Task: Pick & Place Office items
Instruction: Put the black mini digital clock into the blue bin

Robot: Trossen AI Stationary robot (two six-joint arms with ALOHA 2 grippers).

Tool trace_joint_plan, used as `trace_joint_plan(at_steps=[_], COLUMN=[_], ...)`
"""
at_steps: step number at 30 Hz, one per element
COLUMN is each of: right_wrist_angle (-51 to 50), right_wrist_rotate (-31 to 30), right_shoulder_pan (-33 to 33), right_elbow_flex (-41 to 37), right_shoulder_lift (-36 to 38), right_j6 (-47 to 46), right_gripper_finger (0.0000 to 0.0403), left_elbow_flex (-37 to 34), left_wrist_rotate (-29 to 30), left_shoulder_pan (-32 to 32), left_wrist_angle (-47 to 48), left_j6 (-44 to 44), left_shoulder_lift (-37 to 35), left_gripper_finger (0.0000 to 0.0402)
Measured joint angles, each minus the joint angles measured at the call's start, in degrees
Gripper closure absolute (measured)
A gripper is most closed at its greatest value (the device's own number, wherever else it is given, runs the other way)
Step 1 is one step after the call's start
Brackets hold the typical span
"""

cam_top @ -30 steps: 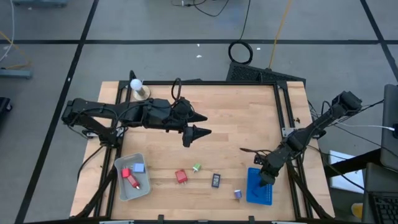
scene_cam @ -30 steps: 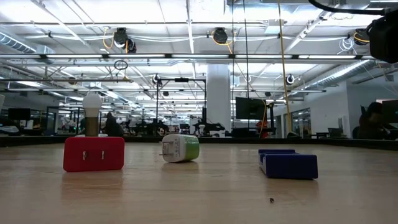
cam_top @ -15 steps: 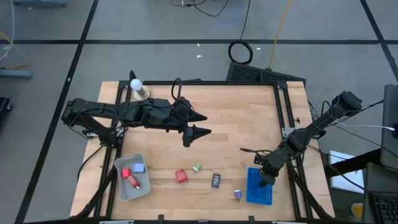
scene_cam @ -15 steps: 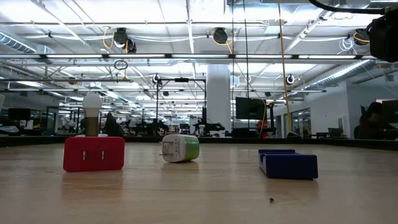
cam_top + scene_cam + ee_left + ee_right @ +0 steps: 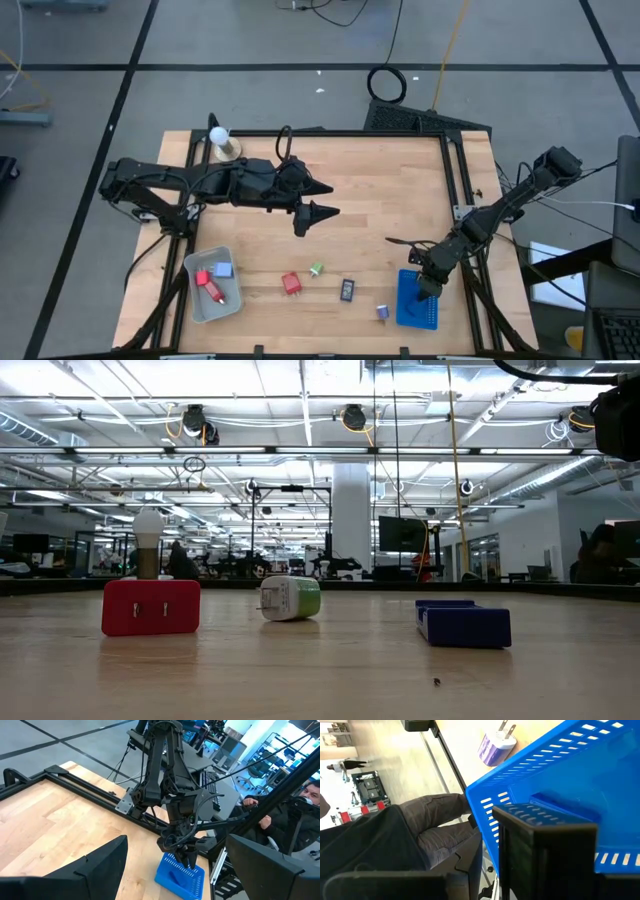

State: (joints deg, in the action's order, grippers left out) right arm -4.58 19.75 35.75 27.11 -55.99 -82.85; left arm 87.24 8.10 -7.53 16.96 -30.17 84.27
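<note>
Down at the near right corner of the table, the right gripper reaches into the blue tray, its dark fingers inside the tray's slotted walls; whether they are apart or closed on anything I cannot tell. In the right wrist view a blue block lies on the tray floor just past the fingertips. Just beside the tray's outer wall sits a purple plug adapter, prongs pointing away from the tray. Farther left along the front of the table lie a black rectangle, a green-white plug and a red block, each apart from the others. At the front left corner stands a grey tray holding a red piece, a smaller red piece and a light-blue block. The left gripper hangs over the middle of the table, well apart from every item, its two pointed fingers spread wide and holding nothing. Near the far left corner stands a white ball on a wooden base. In the left wrist view a person sits beyond the table's right side.
</note>
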Motion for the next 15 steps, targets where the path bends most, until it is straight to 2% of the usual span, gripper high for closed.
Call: trace_joint_plan(at_steps=[15], right_wrist_angle=[5.2], right_wrist_rotate=[-0.1], right_shoulder_pan=[0.0], right_elbow_flex=[0.0], right_shoulder_lift=[0.0], right_j6=[-0.4], right_gripper_finger=[0.0304], left_elbow_flex=[0.0], left_wrist_rotate=[0.0], left_shoulder_pan=[0.4], left_wrist_angle=[0.0], left_j6=[0.7], left_shoulder_lift=[0.0], left_gripper_finger=[0.0064])
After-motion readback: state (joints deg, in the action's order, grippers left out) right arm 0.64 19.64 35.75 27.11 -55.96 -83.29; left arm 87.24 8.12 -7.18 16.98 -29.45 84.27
